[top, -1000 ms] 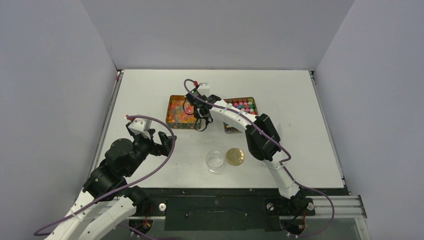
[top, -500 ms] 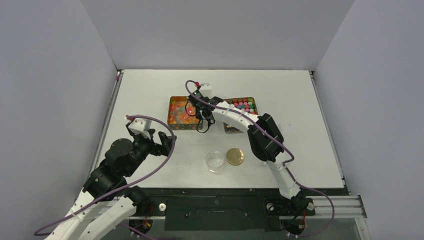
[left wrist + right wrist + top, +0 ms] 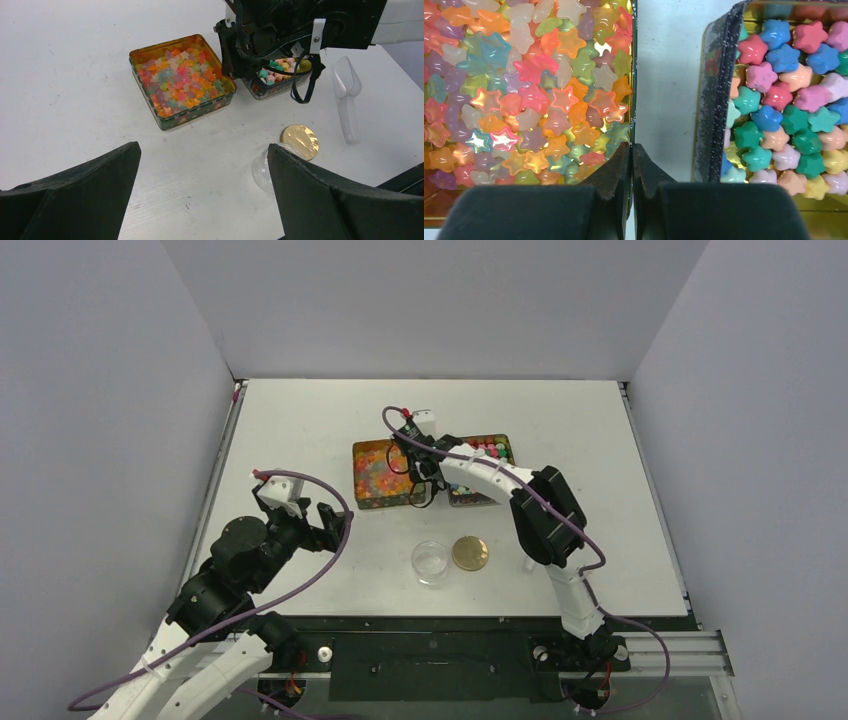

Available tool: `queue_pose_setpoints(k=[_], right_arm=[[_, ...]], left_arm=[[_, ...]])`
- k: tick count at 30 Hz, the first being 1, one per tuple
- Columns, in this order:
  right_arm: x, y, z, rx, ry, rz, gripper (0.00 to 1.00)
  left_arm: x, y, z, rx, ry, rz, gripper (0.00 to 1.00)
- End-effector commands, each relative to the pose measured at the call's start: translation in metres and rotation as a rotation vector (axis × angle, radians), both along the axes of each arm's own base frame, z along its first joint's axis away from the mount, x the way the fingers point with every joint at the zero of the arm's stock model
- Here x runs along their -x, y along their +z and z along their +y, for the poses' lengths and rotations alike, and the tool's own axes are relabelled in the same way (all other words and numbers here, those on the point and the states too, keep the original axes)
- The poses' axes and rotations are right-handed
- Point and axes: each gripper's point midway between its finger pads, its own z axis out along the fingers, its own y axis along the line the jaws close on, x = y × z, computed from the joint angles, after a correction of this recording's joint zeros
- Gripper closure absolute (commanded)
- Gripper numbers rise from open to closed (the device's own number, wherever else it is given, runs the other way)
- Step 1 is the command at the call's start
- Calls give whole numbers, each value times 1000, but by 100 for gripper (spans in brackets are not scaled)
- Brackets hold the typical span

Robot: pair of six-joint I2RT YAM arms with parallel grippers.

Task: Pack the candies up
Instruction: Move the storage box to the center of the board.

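The glossy translucent candies (image 3: 524, 90) fill a gold square tin (image 3: 362, 490), also in the left wrist view (image 3: 180, 80). The opaque candies (image 3: 789, 100) fill a second tin (image 3: 497, 440) to its right. My right gripper (image 3: 631, 150) is shut on the right wall of the translucent candies' tin, one finger inside and one outside; it shows from above in the top view (image 3: 418, 478). My left gripper (image 3: 202, 195) is open and empty above the bare table, near left (image 3: 335, 525).
A small clear round jar (image 3: 430, 561) stands open in front of the tins, with its flat gold lid (image 3: 470, 552) beside it on the right. A clear plastic scoop (image 3: 346, 100) lies right of the tins. A narrow gap of table separates the two tins.
My right gripper has dragged the tin of translucent candies to the right, closer to the tin of opaque candies. The left arm has not moved.
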Motion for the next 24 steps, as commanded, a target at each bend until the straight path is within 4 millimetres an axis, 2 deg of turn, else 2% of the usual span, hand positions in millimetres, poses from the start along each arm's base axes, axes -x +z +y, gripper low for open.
queue_pose_setpoints(k=[1, 8, 12, 20, 24], right_arm=[[9, 15, -32, 88, 1, 0, 100], [13, 16, -56, 115, -14, 4, 100], [13, 18, -62, 122, -11, 6, 100], [14, 25, -59, 118, 1, -1, 100], [15, 35, -56, 105, 5, -18, 93]], left_arm=[[-2, 3, -1, 9, 7, -9, 4], [-3, 3, -2, 5, 3, -5, 4], [-3, 2, -3, 5, 1, -3, 4], [-3, 2, -3, 4, -1, -3, 4], [-3, 2, -3, 5, 0, -4, 4]])
